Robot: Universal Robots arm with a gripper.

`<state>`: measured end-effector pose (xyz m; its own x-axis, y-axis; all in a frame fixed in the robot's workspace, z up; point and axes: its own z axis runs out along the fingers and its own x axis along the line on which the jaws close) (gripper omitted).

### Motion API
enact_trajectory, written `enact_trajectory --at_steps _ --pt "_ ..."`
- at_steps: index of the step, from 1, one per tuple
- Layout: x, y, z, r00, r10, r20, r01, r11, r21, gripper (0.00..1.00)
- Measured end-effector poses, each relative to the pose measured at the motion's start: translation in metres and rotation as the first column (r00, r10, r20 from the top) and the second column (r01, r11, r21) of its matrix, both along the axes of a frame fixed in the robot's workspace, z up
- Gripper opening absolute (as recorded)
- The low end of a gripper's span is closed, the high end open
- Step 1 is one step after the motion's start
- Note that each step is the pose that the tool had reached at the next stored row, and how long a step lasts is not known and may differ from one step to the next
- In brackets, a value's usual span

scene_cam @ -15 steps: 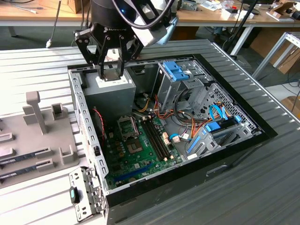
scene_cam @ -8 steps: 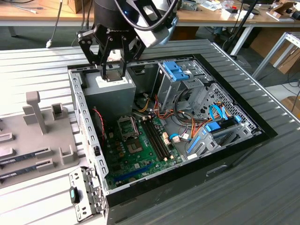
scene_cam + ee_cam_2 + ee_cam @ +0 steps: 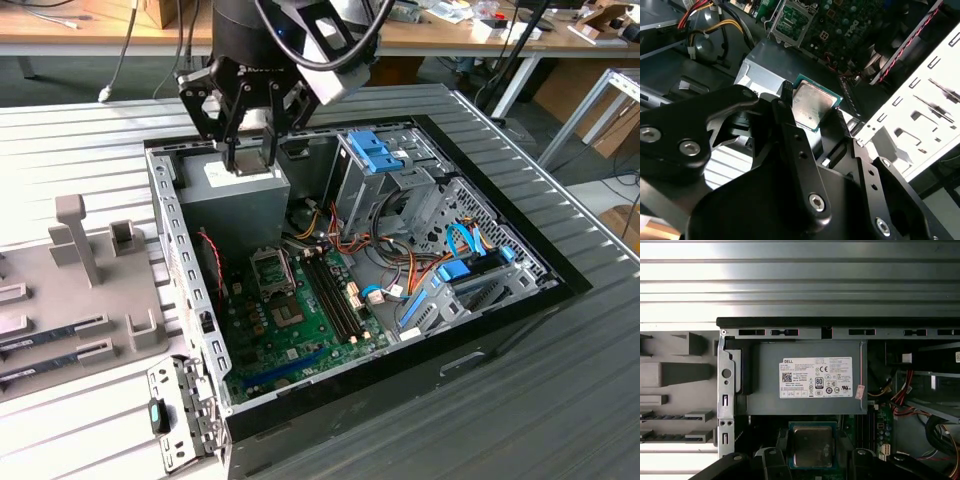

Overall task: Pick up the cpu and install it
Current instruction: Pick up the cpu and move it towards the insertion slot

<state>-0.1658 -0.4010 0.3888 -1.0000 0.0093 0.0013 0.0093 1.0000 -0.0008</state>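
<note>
sitting open on the ribbed surface (image 3: 90, 130), the case (image 3: 186, 262) is showing its insides from above. the claw (image 3: 250, 160) is hanging over the grey power supply (image 3: 235, 205) at the far end of the case. it is clamping the cpu (image 3: 812, 106) between its two fingers (image 3: 786, 97), gripping opposite edges, with the metal lid facing both wrist views. the chip is riding clear above the supply's top and appears to be touching nothing but the fingers. the socket (image 3: 272, 268) is lying on the green board (image 3: 290, 335), lower than the supply. from the claw it is lying toward the exterior view's near edge, just past the supply's wall. being square, the cpu is offering no long axis, so i am judging that corner alignment with the socket frame is what matters. room around the socket is looking tight, with the case wall closing in on the exterior view's left, and the memory slots (image 3: 335, 290) and loose cables (image 3: 320, 235) on its right.
</note>
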Motion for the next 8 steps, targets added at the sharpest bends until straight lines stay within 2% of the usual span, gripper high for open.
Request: enact_trajectory --at_steps 8 --pt "0.0045 -0.0001 -0.0018 1.0000 0.000 0.0001 0.000 1.0000 0.0000 0.47"
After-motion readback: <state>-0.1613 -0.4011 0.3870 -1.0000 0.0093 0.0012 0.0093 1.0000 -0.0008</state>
